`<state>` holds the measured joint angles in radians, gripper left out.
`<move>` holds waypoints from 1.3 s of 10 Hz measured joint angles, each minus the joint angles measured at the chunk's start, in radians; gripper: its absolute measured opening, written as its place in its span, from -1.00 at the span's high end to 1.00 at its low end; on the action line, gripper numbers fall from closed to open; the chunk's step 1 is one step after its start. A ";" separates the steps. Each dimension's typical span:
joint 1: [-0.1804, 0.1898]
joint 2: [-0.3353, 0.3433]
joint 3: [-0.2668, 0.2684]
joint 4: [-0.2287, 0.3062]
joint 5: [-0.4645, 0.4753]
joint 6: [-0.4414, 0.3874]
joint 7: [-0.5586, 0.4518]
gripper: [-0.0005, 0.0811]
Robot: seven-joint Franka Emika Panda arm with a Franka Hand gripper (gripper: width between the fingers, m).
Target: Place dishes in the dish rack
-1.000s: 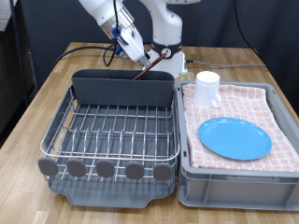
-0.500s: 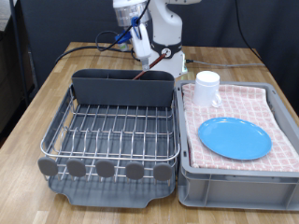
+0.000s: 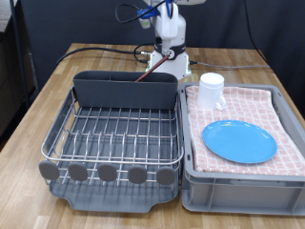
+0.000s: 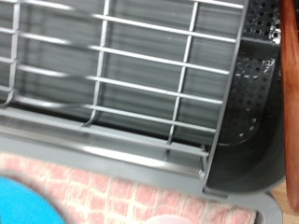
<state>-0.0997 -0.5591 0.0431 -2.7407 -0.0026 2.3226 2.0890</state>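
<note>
The dish rack [image 3: 114,134] stands on the exterior view's left, its grey cutlery caddy [image 3: 124,91] at the far end. The reddish-brown wooden spoon [image 3: 152,70] leans in the caddy, handle sticking out. It also shows in the wrist view [image 4: 291,93] beside the perforated caddy [image 4: 250,103]. The light-blue plate [image 3: 238,141] and the white mug [image 3: 211,90] lie on the pink checked cloth in the grey bin [image 3: 238,183]. The gripper hand [image 3: 158,10] is high at the exterior view's top edge, above the caddy. Its fingers do not show in the wrist view.
The robot's white base [image 3: 172,52] and cables stand behind the caddy. Round grey tabs [image 3: 107,173] line the rack's near edge. The wrist view looks down on the rack's wire grid [image 4: 140,75], the pink cloth [image 4: 140,201] and a plate edge [image 4: 21,201].
The gripper has risen from just above the caddy and moved to the exterior view's right, leaving the spoon leaning in the caddy. Plate and mug have not moved.
</note>
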 joint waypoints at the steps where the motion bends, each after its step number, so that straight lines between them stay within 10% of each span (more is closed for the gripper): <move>1: 0.013 -0.023 0.011 0.021 0.000 -0.035 -0.012 -0.98; 6: 0.134 -0.020 0.029 0.173 0.029 -0.153 -0.110 -0.98; 13: 0.218 0.160 0.033 0.251 0.096 -0.013 -0.200 -0.98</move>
<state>0.1178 -0.3987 0.0764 -2.4898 0.0930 2.3092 1.8895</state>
